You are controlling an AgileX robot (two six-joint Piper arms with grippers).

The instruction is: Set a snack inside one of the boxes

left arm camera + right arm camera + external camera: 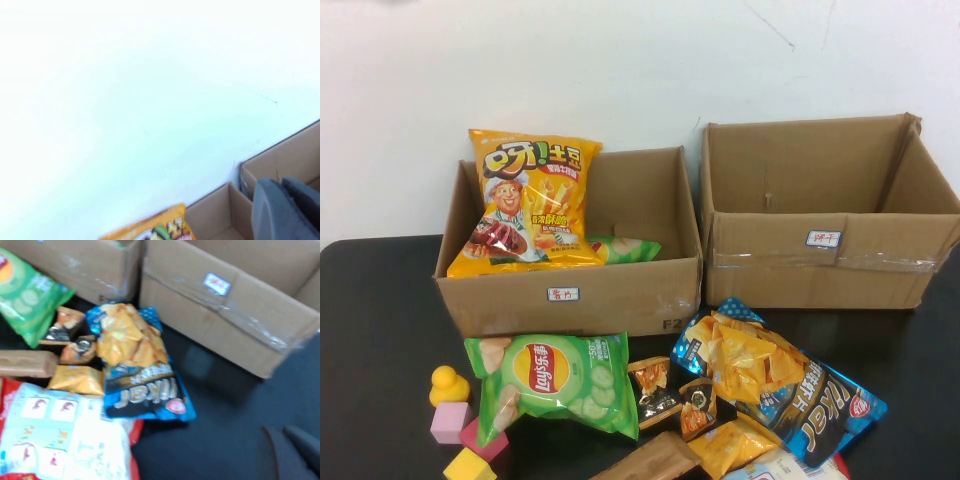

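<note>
The low brown box (620,296) with a red-lettered label stands at the back left; an orange chips bag (528,205) and a green bag (625,248) lie inside it. Loose snacks lie in front: a green Lay's bag (555,380), a blue-and-orange bag (780,385) and small packs (670,395). Neither arm shows in the high view. My left gripper (287,210) is shut and empty, held high facing the white wall above the boxes' rims (215,215). My right gripper (292,455) is shut and empty, high over the dark table beside the blue-and-orange bag (140,375).
The taller taped box (820,225) with a blue-edged sticker stands to the right of the low box. A yellow duck (448,385), a pink block (450,422) and a yellow block (470,465) sit at the front left. A brown bar (650,460) and a white-and-red bag (65,440) lie near the front edge.
</note>
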